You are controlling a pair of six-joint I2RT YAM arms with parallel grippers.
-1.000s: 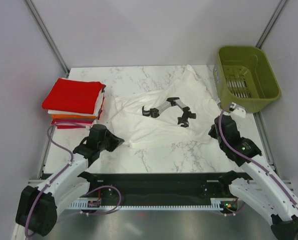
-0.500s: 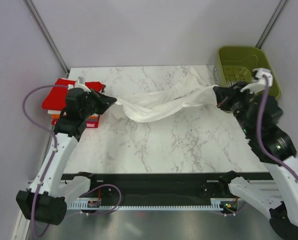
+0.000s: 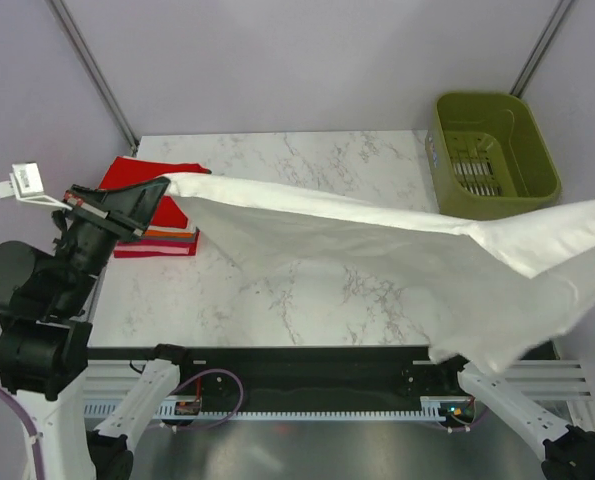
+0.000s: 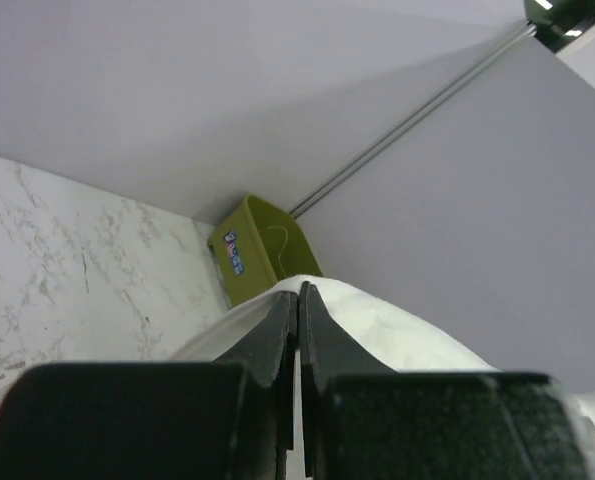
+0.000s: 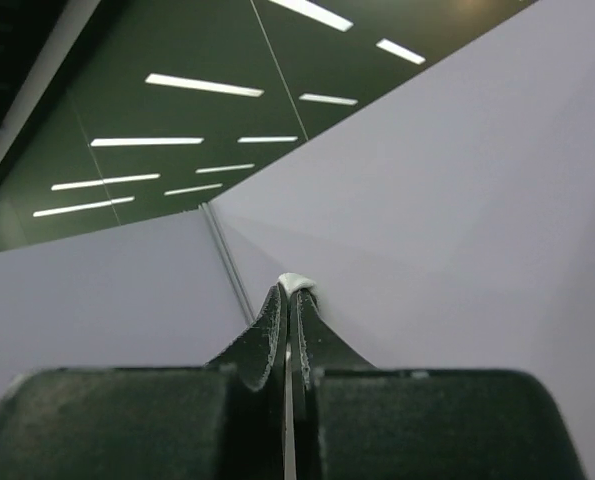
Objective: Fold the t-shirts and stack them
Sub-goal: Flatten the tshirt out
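The large white t-shirt [image 3: 377, 250] hangs spread in the air over the table, stretched from left to right. My left gripper [image 3: 159, 190] is raised and shut on its left corner, high above the stack of folded red, orange and white t-shirts [image 3: 172, 236]. In the left wrist view the jaws [image 4: 299, 292] are closed on white cloth [image 4: 397, 335]. My right gripper [image 5: 292, 290] is shut on a small tip of white cloth [image 5: 297, 281] and faces the wall. In the top view it is hidden behind the shirt or past the right edge.
The olive-green basket [image 3: 492, 150] stands at the back right corner and also shows in the left wrist view [image 4: 257, 255]. The marble table [image 3: 307, 300] lies under the shirt. Purple walls enclose the back and sides.
Both arms have lifted and pulled apart, raising the white t-shirt off the table. It went from a bunched strip to a wide sheet. The right gripper has left the top view.
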